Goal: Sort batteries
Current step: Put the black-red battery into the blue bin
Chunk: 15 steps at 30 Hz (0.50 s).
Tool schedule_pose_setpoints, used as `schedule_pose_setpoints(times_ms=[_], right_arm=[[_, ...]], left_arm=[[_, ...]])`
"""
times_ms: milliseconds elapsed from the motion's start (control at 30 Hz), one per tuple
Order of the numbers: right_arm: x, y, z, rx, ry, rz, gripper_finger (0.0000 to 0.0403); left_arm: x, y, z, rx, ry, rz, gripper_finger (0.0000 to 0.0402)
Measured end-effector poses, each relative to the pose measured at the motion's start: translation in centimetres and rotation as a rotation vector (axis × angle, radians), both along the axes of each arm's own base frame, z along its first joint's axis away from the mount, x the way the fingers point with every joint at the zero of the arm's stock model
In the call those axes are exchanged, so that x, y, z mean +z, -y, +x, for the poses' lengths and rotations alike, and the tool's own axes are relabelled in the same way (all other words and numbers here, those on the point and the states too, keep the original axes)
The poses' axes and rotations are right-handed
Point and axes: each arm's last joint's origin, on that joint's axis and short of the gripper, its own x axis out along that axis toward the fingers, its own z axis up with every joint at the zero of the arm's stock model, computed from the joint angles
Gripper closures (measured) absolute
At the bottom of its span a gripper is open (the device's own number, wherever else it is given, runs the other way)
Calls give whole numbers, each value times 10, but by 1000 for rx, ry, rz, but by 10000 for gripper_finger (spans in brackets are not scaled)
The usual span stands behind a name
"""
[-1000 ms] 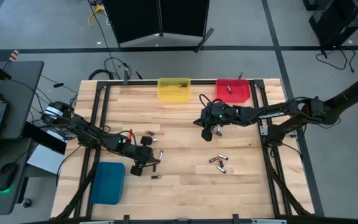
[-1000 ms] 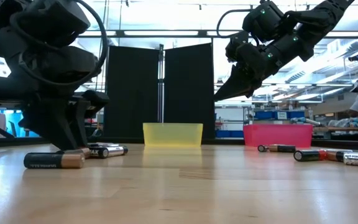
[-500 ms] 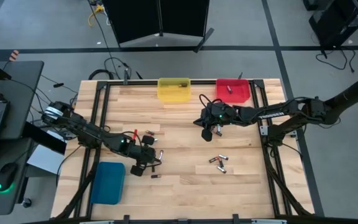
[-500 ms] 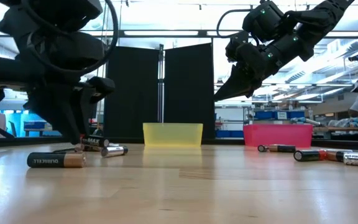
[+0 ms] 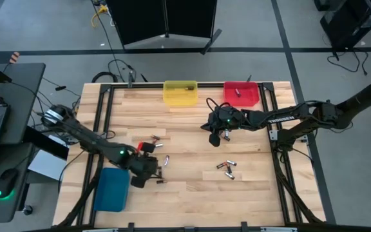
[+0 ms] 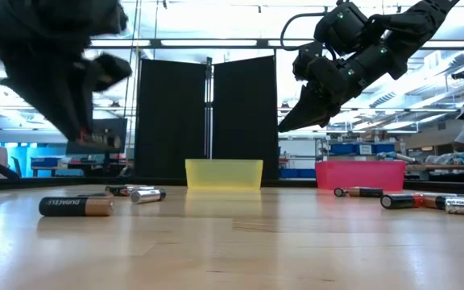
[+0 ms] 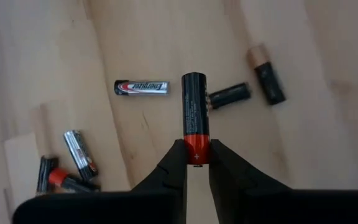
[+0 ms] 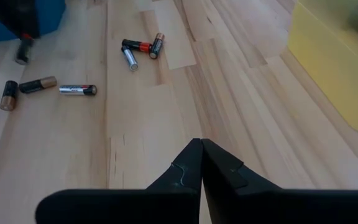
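Note:
My left gripper point(image 7: 196, 160) hangs above the near-left part of the table point(image 5: 192, 193) and is shut on a black battery with a red end point(image 7: 194, 106). The low view shows it raised point(image 6: 87, 138). Several loose batteries lie flat on the wood below it, among them a silver-black one point(image 7: 142, 87) and a copper-tipped one point(image 7: 267, 81). More lie near the middle point(image 5: 227, 169). My right gripper point(image 5: 215, 137) hovers shut and empty in front of the red bin point(image 5: 241, 94). My left gripper pinches the battery's red end point(image 7: 196, 142) between its two fingertips point(image 7: 174, 163). The fingers slant downward, and the battery sticks out past them along their line. It is lifted clear of the table.
The yellow bin point(image 5: 180, 92) and the red bin stand at the far edge, each with something small inside. The blue bin point(image 5: 111, 189) sits at the near left corner, beside my left gripper. Bare wood lies between the battery clusters.
My left gripper has risen from the table, tipping further downward. The battery in its fingers has been lifted clear of the wood. The other batteries have stayed in place.

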Motion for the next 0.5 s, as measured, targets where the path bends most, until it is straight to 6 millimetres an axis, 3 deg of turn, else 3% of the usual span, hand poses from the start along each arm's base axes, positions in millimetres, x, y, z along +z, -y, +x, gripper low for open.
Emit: schedule_pose_setpoints(times_ms=[267,500], right_arm=[[0,0,0,15,-3,-21,387],[0,0,0,17,-1,-25,382]], left_arm=[[24,9,-38,175,29,-66,354],[31,20,-70,331,29,-112,354]])
